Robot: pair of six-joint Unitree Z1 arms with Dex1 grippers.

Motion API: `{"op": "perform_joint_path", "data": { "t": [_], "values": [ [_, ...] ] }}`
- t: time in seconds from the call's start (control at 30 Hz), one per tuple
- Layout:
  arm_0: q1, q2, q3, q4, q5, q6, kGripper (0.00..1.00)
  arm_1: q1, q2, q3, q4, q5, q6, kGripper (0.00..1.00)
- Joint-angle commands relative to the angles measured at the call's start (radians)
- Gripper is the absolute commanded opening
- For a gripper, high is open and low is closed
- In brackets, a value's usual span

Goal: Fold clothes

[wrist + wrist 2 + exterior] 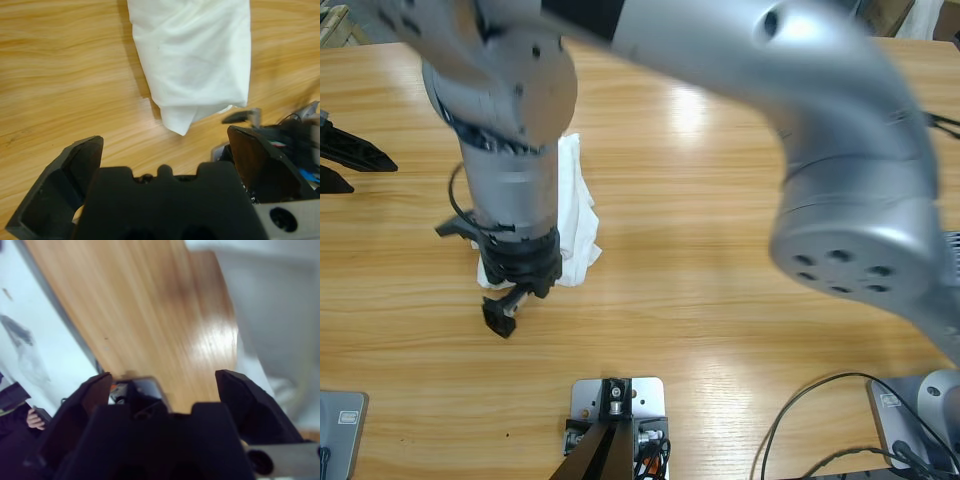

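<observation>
Your left fingers [80, 160] are spread and empty, and the shirt [195, 55] lies bunched on the surface [60, 75] just ahead of them. It looks mid-fold, so grip its near end next. Your right fingers [240, 390], also apart and empty, face bare wood. Only the high view shows an arm over the shirt.

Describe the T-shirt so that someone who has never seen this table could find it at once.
Start at the wooden table and go to its left half. There, beside an arm, lies the T-shirt, folded into a compact bundle. It is the only white cloth on the wood.
</observation>
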State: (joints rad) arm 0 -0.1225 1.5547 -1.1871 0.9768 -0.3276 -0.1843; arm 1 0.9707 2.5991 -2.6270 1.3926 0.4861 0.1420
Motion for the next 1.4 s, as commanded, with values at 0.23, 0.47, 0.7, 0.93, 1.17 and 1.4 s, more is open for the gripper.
{"op": "perform_joint_path", "data": {
  "t": [0.23,0.47,0.7,0.93,1.17,1.4],
  "values": [
    [0.013,0.098,-0.009,-0.013,-0.006,0.013,0.968,-0.021,-0.010,-0.401,0.213,0.061,-0.059,0.844],
    [0.013,0.095,0.008,-0.012,-0.023,0.016,0.968,-0.068,0.035,-0.452,0.212,-0.164,-0.067,0.844],
    [0.012,0.125,-0.003,-0.013,-0.031,0.016,0.968,-0.086,-0.018,-0.461,0.214,-0.125,-0.043,0.844],
    [-0.014,0.031,-0.003,-0.018,-0.095,0.020,0.968,-0.102,-0.129,-0.442,0.220,-0.088,0.017,0.843],
    [-0.039,0.017,0.087,-0.146,-0.357,-0.008,0.968,-0.168,-0.248,-0.310,0.220,-0.086,0.033,0.844],
    [0.111,0.141,0.319,-0.460,-0.398,-0.109,0.968,-0.190,-0.358,-0.093,0.220,-0.097,-0.002,0.844]
  ]
}}
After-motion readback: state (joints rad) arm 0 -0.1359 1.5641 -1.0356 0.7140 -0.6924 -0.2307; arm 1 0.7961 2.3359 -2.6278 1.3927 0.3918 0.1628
